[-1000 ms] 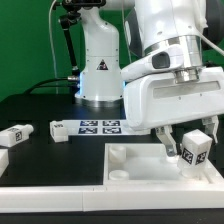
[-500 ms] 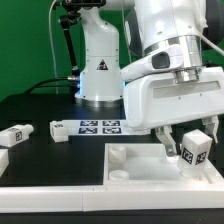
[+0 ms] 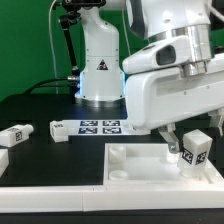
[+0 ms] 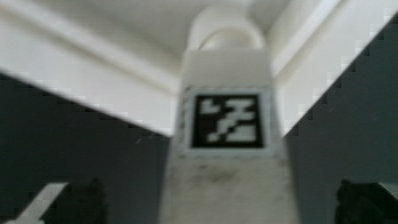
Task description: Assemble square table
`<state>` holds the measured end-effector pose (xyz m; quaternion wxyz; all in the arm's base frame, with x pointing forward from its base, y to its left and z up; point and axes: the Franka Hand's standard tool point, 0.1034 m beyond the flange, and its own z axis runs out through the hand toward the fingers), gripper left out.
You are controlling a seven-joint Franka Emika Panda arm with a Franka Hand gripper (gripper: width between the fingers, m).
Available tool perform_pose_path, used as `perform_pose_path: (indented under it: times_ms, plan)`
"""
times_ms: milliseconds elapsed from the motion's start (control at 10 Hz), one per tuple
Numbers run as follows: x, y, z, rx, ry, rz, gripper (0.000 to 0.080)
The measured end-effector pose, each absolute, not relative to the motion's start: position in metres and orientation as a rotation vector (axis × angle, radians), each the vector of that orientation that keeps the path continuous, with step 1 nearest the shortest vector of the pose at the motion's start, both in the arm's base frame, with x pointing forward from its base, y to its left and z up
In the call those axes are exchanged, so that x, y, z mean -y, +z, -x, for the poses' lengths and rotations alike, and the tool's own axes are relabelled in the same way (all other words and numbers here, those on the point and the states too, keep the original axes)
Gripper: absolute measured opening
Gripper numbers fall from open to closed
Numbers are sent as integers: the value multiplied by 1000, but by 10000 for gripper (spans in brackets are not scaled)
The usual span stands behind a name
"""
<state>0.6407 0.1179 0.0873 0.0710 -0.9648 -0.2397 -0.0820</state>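
The white square panel (image 3: 150, 165) lies on the black table at the exterior view's right. A short white leg post with a tag (image 3: 197, 147) stands leaning slightly at the panel's right part. Its lower end shows just behind the rim. My gripper (image 3: 193, 138) is around the post, one dark finger on each side. In the wrist view the post (image 4: 228, 120) runs up the middle and the fingers (image 4: 50, 205) sit far out, with dark gaps on both sides. The post's far end points at the white panel (image 4: 71, 70). Another leg post (image 3: 13, 133) lies at the left.
The marker board (image 3: 98, 127) lies behind the panel, in front of the robot base (image 3: 100, 70). A small white tagged part (image 3: 58, 130) lies beside it. A long white bar (image 3: 50, 197) runs along the front edge.
My gripper body has lifted and tipped a little toward the exterior view's right. The leg post stays in almost the same place.
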Motion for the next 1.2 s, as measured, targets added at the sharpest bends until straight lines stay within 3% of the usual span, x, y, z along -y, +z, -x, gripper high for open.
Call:
perform_pose_path:
  times_ms: [200,600,700,800,900,1000,1200]
  plan:
    - [-122,84,-640,739,-32,2901,649]
    - [-120,79,-644,707,-30,2909,649]
    - [-119,79,-644,706,-29,2909,562]
    - [-120,79,-644,601,-22,2931,426]
    - [-121,79,-644,495,-14,2949,426]
    - [-121,79,-644,422,-8,2960,290]
    - [-117,78,-645,96,-15,2995,290]
